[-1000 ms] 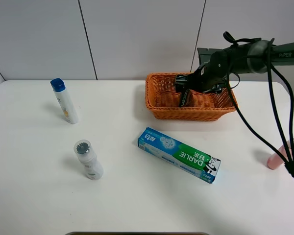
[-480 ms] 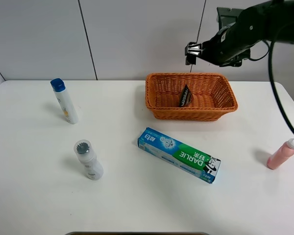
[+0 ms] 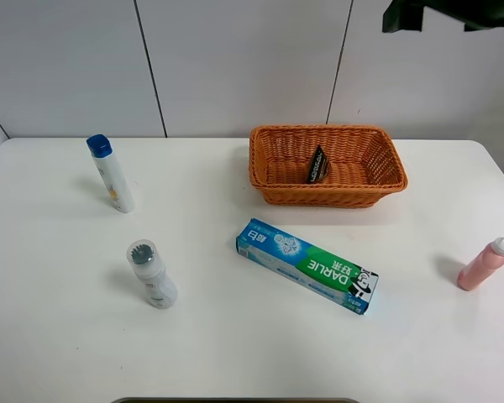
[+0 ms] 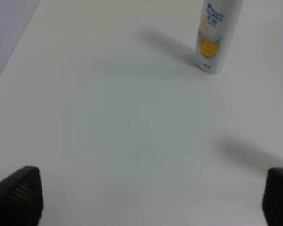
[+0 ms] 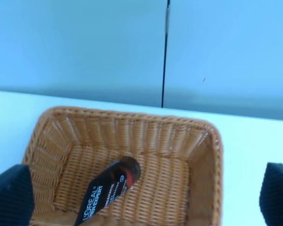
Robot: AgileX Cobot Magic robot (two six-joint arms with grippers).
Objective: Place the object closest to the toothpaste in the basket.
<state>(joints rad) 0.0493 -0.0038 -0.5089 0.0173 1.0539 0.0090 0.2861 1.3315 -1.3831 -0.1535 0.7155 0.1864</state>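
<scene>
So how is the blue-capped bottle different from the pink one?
The white bottle with the blue cap stands far left and carries a yellow print; the pink bottle with the white cap stands far right, shorter and plain. Both stand on the white table, untouched, well away from the orange wicker basket.

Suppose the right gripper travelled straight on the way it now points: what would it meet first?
Probably the grey wall behind the basket, which sits between the right gripper's fingers in the wrist view; depth is unclear.
</scene>
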